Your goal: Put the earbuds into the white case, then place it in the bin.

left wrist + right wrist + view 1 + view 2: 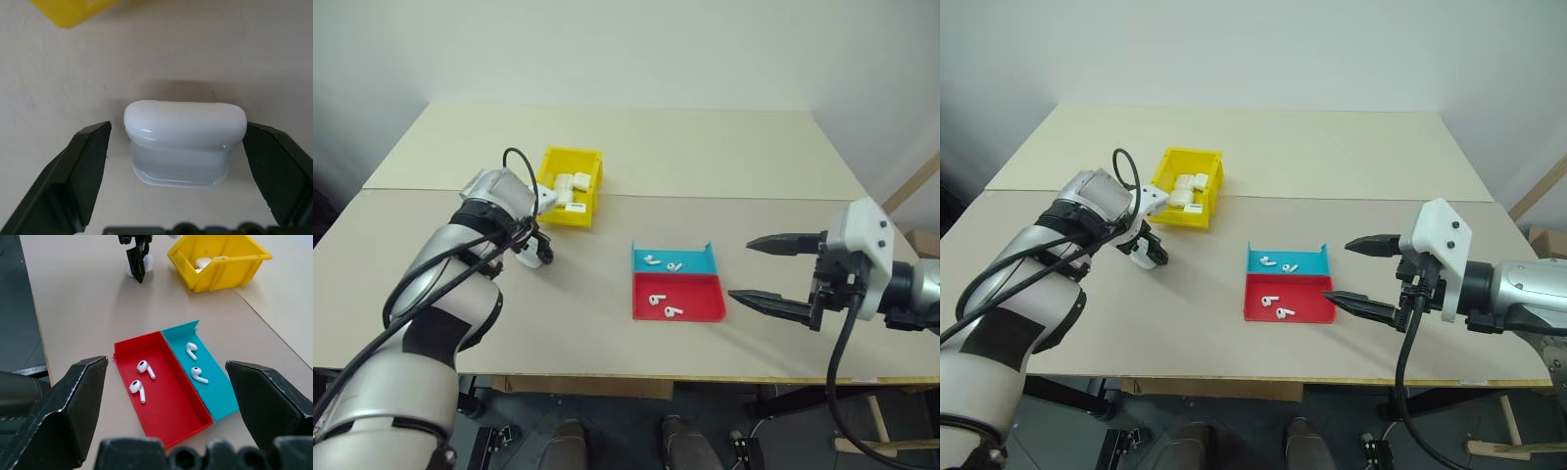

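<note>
On the beige table (607,352), my left gripper (178,147) points down, fingers spread around the white case (183,142); my right gripper (773,274), at the tray's (677,297) three o'clock, is level and spread.

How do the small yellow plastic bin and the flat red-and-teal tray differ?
The small yellow plastic bin is deep-walled and one colour; the flat red-and-teal tray is shallow and split into two coloured halves. The bin holds white cases; the tray holds four tiny white earbuds, two per half. Both are open-topped, resting on the table.

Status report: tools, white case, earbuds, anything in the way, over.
Left tool open, straddling glossy white rounded case on table. Right tool open beside red-and-teal tray. Four white earbuds in tray. Path clear.
</note>
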